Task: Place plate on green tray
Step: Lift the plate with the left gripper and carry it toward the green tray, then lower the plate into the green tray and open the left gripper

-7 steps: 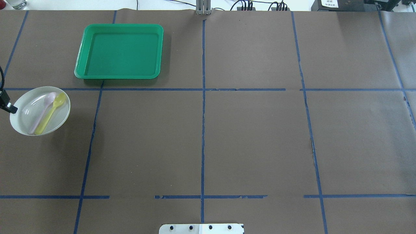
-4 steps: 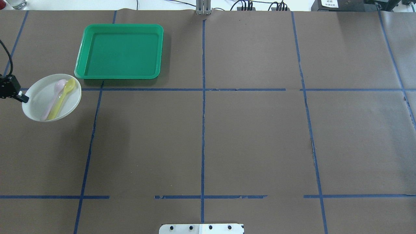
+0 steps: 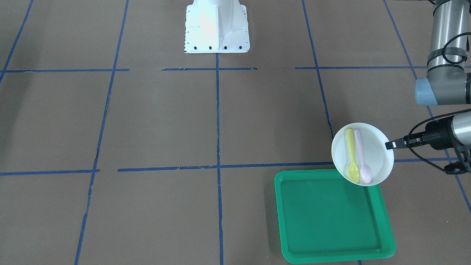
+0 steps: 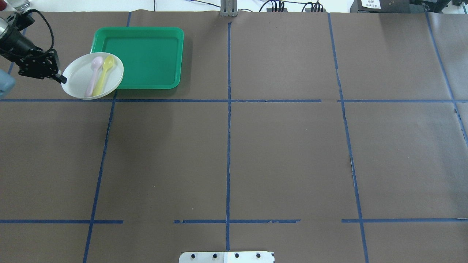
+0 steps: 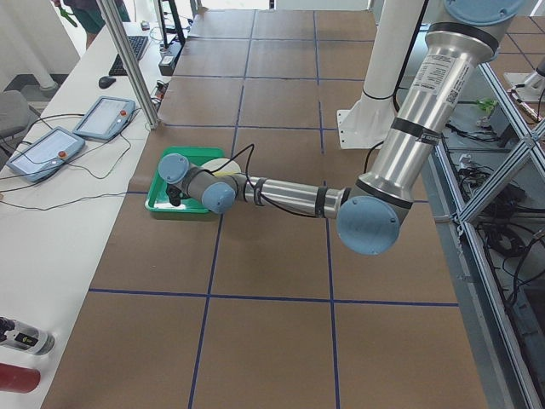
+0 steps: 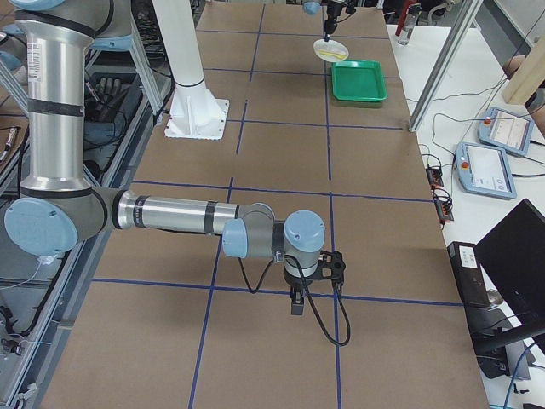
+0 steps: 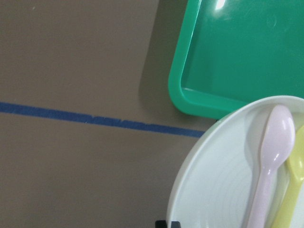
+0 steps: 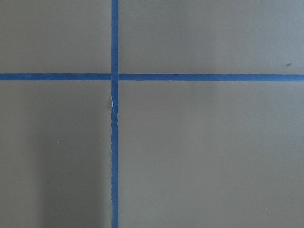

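Note:
The small white plate [image 4: 76, 78] carries a pink spoon [image 4: 93, 73] and a yellow spoon [image 4: 104, 72]. My left gripper [image 4: 62, 78] is shut on the plate's rim and holds it above the table, over the near left corner of the green tray [image 4: 146, 54]. The front view shows the plate [image 3: 377, 151], the gripper [image 3: 389, 144] and the tray [image 3: 327, 217]. In the left wrist view the plate [image 7: 218, 180] overlaps the tray's corner [image 7: 178, 90]. My right gripper [image 6: 294, 302] hangs low over bare table far from the tray; I cannot tell if it is open or shut.
The table is covered in brown paper with a grid of blue tape lines [image 4: 228, 109]. The robot's white base plate [image 3: 217, 29] stands at the table's near edge. Cables and a grey post [image 4: 228, 9] line the far edge behind the tray.
My left gripper has carried the plate with both spoons away from the robot and to the right, from the table's left edge to the tray's near left corner. The tray has not moved.

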`<action>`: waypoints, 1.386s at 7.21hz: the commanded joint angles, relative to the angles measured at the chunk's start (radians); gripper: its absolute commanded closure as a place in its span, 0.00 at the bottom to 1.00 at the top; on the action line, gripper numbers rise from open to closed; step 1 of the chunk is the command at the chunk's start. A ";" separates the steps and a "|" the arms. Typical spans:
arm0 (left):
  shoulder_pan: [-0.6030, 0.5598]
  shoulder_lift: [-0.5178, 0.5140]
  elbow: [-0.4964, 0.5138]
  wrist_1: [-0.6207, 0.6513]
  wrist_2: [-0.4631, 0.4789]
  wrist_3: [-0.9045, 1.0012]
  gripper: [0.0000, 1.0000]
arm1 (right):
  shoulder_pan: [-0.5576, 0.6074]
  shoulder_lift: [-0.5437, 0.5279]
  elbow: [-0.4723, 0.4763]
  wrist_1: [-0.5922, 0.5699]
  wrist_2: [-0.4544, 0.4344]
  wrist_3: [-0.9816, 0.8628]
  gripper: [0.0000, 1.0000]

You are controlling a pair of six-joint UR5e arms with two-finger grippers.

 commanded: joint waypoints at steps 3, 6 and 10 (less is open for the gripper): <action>0.084 -0.160 0.240 -0.348 0.212 -0.438 1.00 | 0.000 -0.002 -0.001 0.000 0.000 0.000 0.00; 0.119 -0.211 0.329 -0.469 0.288 -0.573 1.00 | 0.000 0.000 0.000 0.001 0.000 0.000 0.00; 0.138 -0.213 0.343 -0.517 0.292 -0.615 1.00 | 0.000 -0.002 0.000 0.000 0.000 0.000 0.00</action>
